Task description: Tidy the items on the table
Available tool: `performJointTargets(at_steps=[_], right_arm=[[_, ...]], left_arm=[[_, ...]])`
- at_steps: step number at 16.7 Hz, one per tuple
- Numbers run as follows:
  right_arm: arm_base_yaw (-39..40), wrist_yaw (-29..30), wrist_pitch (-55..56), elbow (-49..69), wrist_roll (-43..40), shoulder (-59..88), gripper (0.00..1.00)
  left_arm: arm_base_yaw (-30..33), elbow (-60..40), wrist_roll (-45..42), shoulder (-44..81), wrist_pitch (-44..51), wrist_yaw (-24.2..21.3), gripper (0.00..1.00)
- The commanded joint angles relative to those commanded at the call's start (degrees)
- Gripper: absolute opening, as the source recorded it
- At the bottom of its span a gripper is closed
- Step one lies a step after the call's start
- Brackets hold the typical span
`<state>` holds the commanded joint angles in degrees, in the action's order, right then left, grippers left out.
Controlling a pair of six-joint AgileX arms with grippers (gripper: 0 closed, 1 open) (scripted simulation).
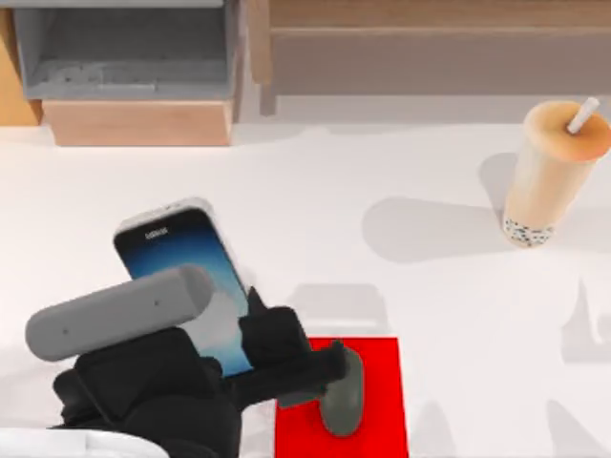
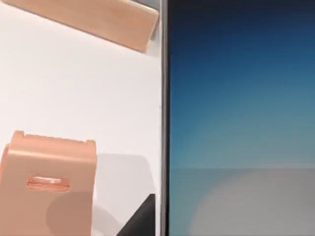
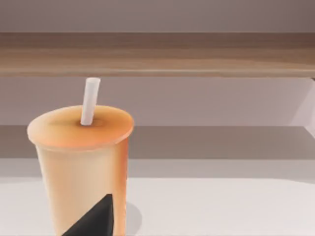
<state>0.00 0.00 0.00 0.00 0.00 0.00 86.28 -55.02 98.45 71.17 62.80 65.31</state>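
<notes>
i count one smartphone (image 1: 181, 262), one dark grey mouse (image 1: 344, 396), one bubble-tea cup (image 1: 549, 176) with one white straw (image 1: 580, 115), one red pad (image 1: 377, 382), one pink-copper phone stand (image 2: 49, 182), one wooden shelf unit (image 1: 134, 72).

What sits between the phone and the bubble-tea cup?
Nothing: in the top view, bare white tabletop with shadows runs from the smartphone in the left gripper to the bubble-tea cup.

wooden shelf unit (image 1: 134, 119) at rear
</notes>
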Motion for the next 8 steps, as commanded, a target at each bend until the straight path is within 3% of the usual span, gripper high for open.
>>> performJointTargets(at_steps=[3, 8], right_arm=[[0.0, 0.0, 0.0, 0.0, 0.0, 0.0, 1.00], [0.0, 0.0, 0.0, 0.0, 0.0, 0.0, 1.00]], left_arm=[[-1.1, 0.6, -6.6, -2.7, -8.3, 0.0, 0.00], [-8.6, 9.5, -18.4, -3.7, -14.8, -1.6, 0.00]])
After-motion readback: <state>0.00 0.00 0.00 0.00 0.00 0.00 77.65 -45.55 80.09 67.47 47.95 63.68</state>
